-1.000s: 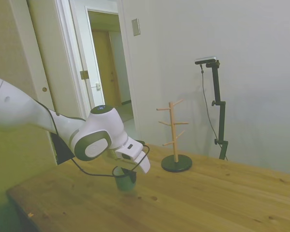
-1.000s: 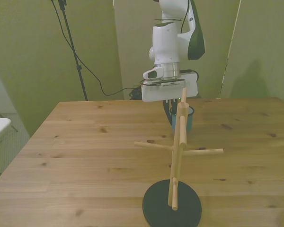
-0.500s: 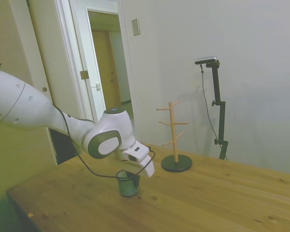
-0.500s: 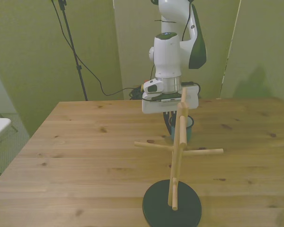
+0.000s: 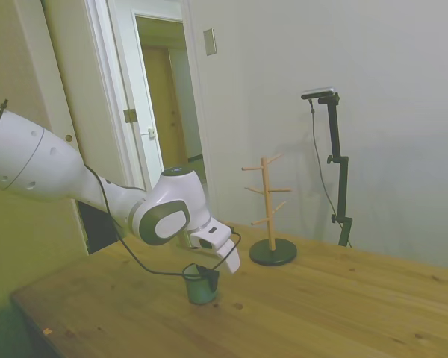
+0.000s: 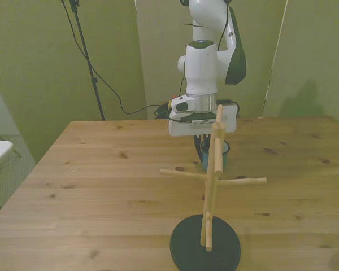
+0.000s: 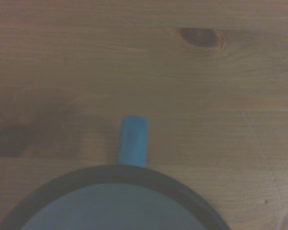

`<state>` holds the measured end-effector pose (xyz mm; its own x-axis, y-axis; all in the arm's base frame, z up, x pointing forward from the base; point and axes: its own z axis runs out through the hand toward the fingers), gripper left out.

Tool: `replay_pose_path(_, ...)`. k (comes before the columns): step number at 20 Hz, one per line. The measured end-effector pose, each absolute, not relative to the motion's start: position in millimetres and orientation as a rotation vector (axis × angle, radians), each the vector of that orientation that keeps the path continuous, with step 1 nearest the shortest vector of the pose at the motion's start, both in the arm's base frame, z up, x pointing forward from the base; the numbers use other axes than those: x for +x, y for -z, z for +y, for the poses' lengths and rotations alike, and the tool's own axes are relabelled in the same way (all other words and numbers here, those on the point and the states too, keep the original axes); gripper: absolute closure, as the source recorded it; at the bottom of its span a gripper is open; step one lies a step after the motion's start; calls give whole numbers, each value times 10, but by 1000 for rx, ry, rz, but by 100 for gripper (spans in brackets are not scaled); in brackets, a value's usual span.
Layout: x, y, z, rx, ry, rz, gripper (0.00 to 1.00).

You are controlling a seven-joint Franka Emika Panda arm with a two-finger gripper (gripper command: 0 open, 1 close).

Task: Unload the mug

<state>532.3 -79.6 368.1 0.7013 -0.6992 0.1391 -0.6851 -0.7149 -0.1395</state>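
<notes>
Wooden table [image 5: 336, 298], with mug [image 5: 199, 285] upright at 8 o'clock from peg stand [image 5: 270, 216], already unloaded. Gripper [image 5: 207, 273] at its rim; finger state impossible to tell.

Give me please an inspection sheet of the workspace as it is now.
Surface: wooden table, knots in the boards.
Job's things: mug upright on the table, off the peg stand; all pegs bare.
Clutter: nothing seen.
Grippers: gripper at the mug's rim; open or shut cannot be told.
Cables: black cable looping from arm to wrist.
Surroundings: open door behind.
</notes>
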Motion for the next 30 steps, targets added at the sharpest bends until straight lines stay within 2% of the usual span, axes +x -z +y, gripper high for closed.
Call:
replay_pose_path(9, 5327, -3725, -796, -2831, 295, 1151, 0)
replay_pose_path(22, 5133, -4402, -572, -2822, 367, 1089, 0)
replay_pose_path(30, 4579, -4571, 25, -2877, 304, 983, 0)
